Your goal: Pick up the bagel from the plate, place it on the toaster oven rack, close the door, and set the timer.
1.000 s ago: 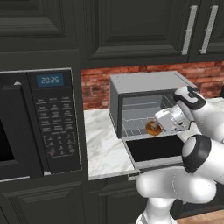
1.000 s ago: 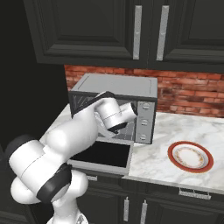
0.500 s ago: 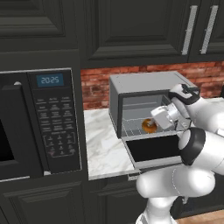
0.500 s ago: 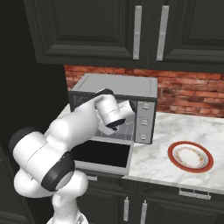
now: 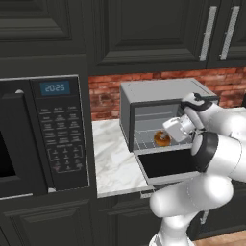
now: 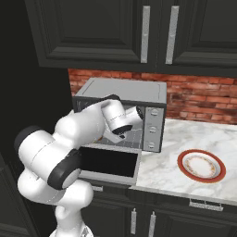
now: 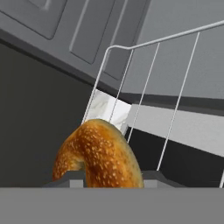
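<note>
Since a second earlier the end effector had carried the bagel deeper into the toaster oven, gripping it over the toaster oven rack. Right base view showed the plate on the surface. Microwave read "20:25".

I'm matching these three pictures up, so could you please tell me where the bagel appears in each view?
Left base view: the bagel sits at center right, inside the open toaster oven, just left of the hand.
Right base view: hidden behind the arm.
Hand view: bottom center, large.
Shared landmark: the toaster oven rack.
</note>
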Motion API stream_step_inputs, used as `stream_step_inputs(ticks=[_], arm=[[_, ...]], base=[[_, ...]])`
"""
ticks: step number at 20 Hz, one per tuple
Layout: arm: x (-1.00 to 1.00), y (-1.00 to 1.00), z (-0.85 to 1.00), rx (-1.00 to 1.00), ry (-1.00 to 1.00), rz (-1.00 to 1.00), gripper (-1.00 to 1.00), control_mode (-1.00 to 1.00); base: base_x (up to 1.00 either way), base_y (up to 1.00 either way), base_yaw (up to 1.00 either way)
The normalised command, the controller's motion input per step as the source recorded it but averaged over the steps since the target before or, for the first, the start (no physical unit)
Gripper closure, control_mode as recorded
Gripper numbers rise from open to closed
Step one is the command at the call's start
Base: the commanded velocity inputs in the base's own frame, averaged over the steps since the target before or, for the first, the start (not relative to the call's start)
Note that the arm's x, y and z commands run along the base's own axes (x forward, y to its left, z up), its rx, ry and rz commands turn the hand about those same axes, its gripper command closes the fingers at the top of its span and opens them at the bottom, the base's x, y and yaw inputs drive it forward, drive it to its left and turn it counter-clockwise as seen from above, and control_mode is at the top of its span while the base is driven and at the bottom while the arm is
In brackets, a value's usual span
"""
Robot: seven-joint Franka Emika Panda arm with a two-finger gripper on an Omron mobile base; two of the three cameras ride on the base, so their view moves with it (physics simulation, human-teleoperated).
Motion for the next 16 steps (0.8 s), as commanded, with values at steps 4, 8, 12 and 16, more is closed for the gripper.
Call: stream_step_inputs(ticks=[4,8,12,16], arm=[[0.10,0.00,-0.23,-0.02,0.00,-0.01,1.00,-1.00],[0.08,0.00,-0.23,-0.02,0.00,-0.01,1.00,-1.00],[0.00,0.00,-0.24,-0.03,0.00,-0.02,-1.00,-1.00],[0.00,0.00,-0.02,-0.01,0.00,-0.03,-1.00,-1.00]], base=[[0.00,0.00,0.00],[0.00,0.00,0.00],[0.00,0.00,0.00],[0.00,0.00,0.00]])
